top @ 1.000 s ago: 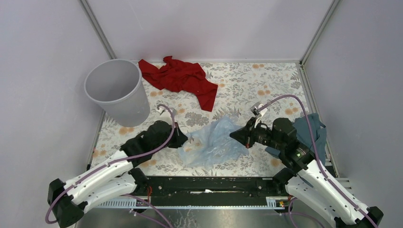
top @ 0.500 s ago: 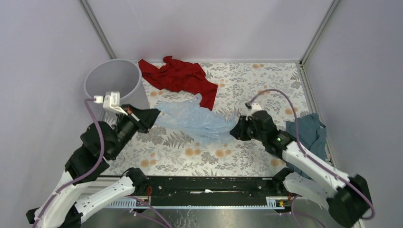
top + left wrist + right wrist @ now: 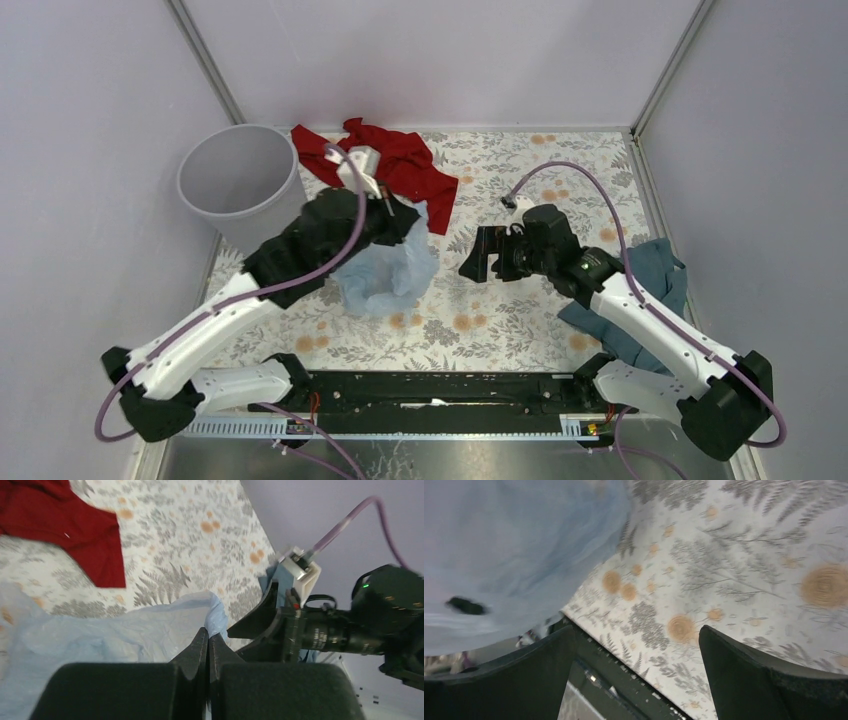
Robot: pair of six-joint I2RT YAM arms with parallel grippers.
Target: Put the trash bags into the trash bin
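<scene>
- Two arms work over a table (image 3: 520, 330) covered in a grey fern and orange flower print, boxed in by pale lilac walls (image 3: 450, 60) with metal posts (image 3: 205, 62) in the far corners.
- At the far left corner the trash bin (image 3: 240, 190) stands upright, its mouth open to the top and nothing showing inside.
- A red cloth (image 3: 400, 165) lies crumpled along the far edge just right of the bin, and a teal cloth (image 3: 655, 270) lies at the right edge, partly under the right arm.
- Near the middle of the table, right of the bin and clear of it, the trash bag (image 3: 390, 275) hangs bunched from the left gripper (image 3: 208, 636), whose jaws are pressed together on a fold of the film.
- Its long axis runs from that pinch, close by the red cloth's near tip, down toward the near edge and a little to the left; I cannot tell whether its lower end touches the table.
- Beside the bag to its right, the right gripper (image 3: 474, 256) stands wide apart with nothing in it, pointing left at the bag.
- Half a second ago the bag was stretched left to right between both grippers, with the left one up by the bin's rim. Now the right has let go, the left has swung toward the middle, and the film has collapsed into a hanging bundle.
</scene>
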